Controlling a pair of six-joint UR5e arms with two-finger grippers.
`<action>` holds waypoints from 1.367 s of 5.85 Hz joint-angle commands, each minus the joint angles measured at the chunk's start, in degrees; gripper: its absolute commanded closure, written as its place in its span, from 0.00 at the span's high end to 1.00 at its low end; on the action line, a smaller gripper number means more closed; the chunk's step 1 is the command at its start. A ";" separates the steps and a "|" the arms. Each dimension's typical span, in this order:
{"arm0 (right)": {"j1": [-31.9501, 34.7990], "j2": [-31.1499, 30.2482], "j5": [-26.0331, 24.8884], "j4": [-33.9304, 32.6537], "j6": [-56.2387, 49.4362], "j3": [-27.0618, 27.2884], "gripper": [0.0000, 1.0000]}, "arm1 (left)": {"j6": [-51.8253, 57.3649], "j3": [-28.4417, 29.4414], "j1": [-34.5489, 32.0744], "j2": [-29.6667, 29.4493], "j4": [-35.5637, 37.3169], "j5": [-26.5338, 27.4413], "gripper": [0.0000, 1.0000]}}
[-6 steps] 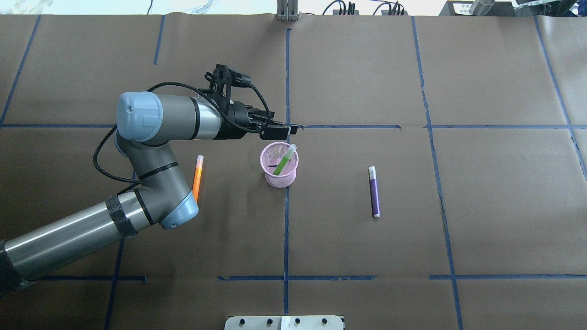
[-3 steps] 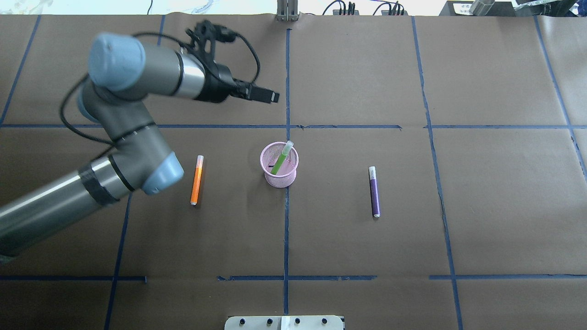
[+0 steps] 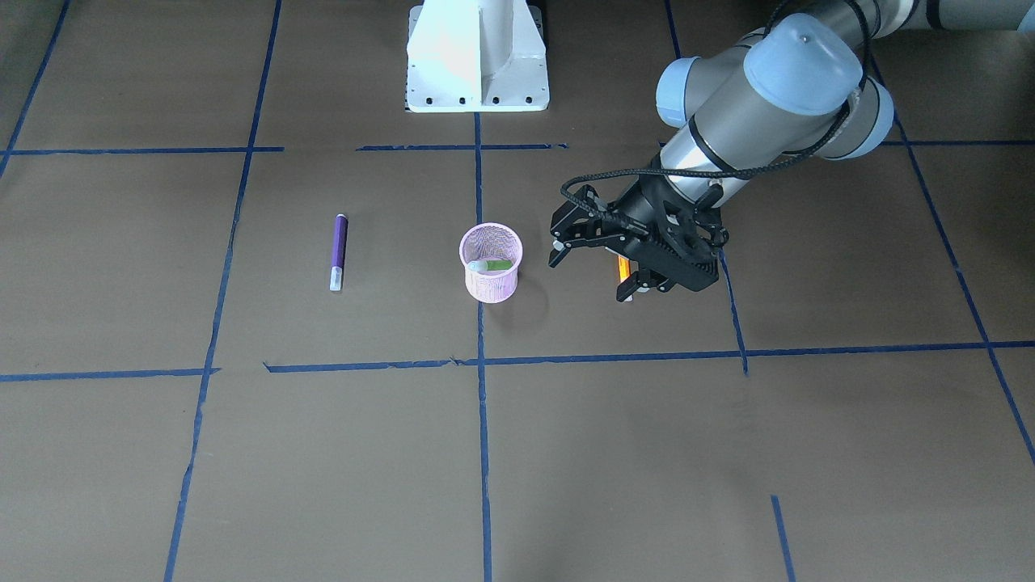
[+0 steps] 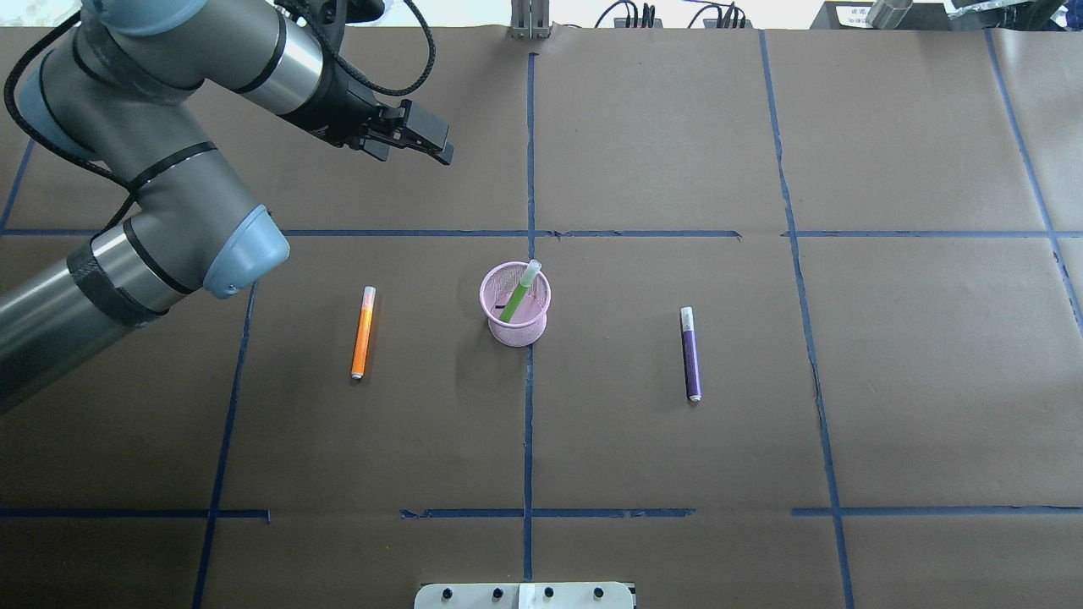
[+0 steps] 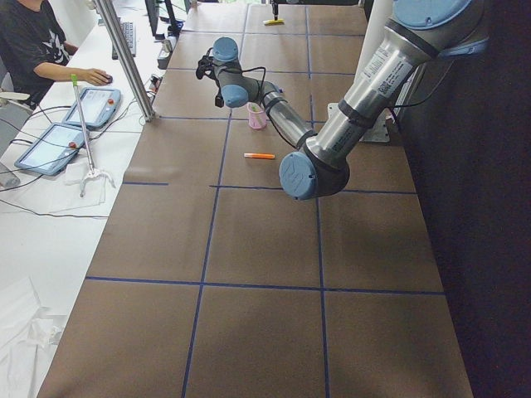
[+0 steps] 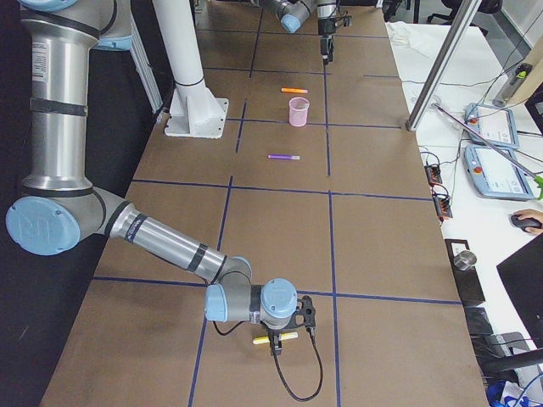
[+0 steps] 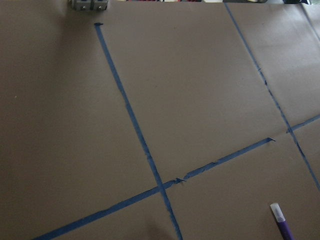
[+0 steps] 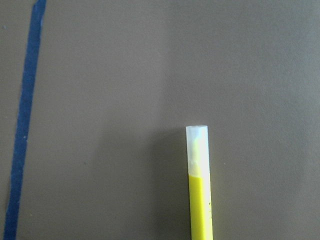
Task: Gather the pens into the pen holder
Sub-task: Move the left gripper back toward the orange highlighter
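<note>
The pink mesh pen holder (image 4: 513, 326) (image 3: 491, 284) stands mid-table with the green pen (image 4: 517, 298) (image 3: 495, 264) leaning inside it. The orange pen (image 4: 363, 331) (image 3: 623, 267) lies left of the holder, the purple pen (image 4: 691, 355) (image 3: 339, 245) (image 7: 283, 225) right of it. My left gripper (image 4: 430, 142) (image 3: 594, 273) hovers open and empty, raised beyond the orange pen. My right gripper (image 6: 288, 326) sits low at the table's right end over a yellow pen (image 6: 276, 338) (image 8: 200, 200); it is open.
The white robot base (image 3: 477, 89) stands at the near table edge. A metal post (image 4: 530, 21) rises at the far edge. A person (image 5: 33, 41) sits at a side desk with tablets (image 5: 50, 148). Blue tape lines grid the brown paper.
My left arm has lifted and swung away from above the pen holder toward the far left. The green pen stays in the holder; the other pens have not moved.
</note>
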 commanded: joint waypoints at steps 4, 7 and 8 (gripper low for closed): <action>-0.88 0.98 -1.58 -0.09 -0.27 -4.86 1.00 | 6.36 -4.30 -1.38 -0.01 19.23 -3.49 1.00; -0.88 1.34 -1.14 0.35 0.00 -4.69 0.75 | 6.45 -4.47 -1.47 -0.18 19.23 -3.40 1.00; -0.88 1.34 -1.05 0.35 0.08 -4.52 0.62 | 6.36 -4.47 -1.47 -0.18 19.23 -3.40 1.00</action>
